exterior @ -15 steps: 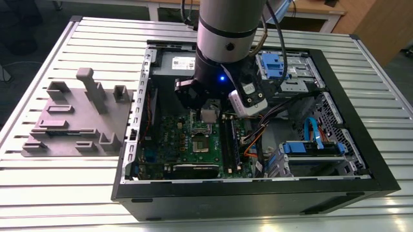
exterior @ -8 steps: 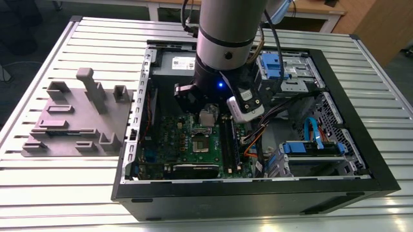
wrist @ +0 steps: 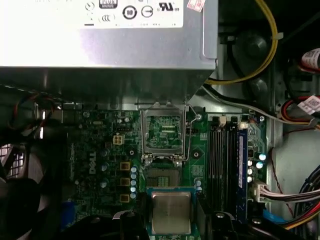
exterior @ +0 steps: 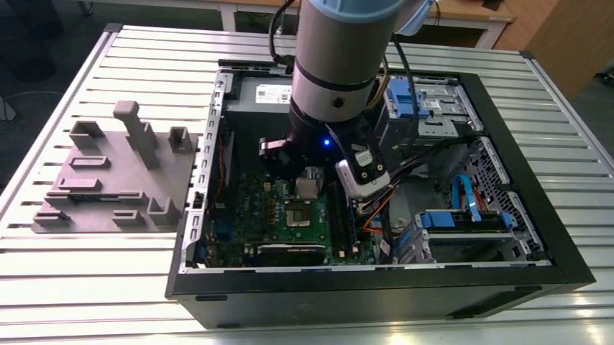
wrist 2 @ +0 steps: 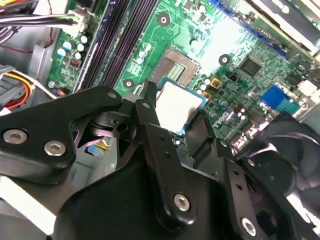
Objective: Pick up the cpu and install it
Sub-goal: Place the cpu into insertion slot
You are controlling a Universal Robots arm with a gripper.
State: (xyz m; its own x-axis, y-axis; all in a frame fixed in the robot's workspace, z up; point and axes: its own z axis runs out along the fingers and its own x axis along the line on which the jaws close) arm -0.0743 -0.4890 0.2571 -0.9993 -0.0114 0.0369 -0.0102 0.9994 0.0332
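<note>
The cpu (wrist 2: 179,102), a small square chip with a shiny silver top and a blue-green rim, sits between my black fingers (wrist 2: 149,107). My gripper (wrist 2: 176,114) is shut on the cpu (wrist: 171,212) by two opposite edges. It hangs just above the green motherboard (wrist: 100,150), close beside the open socket (wrist: 162,176). The socket's metal bracket (wrist: 162,131) stands swung up, next to it. In the exterior view my gripper (exterior: 312,185) reaches down into the open computer case over the socket (exterior: 300,215).
The grey power-supply box (wrist: 100,45) runs along one side of the board. Black memory slots (wrist: 222,150) lie beside the socket and a fan (wrist 2: 292,150) sits nearby. Cable bundles (wrist: 300,195) and blue-trimmed drive cages (exterior: 432,100) crowd the case. A grey fixture (exterior: 115,172) stands on the slatted table.
</note>
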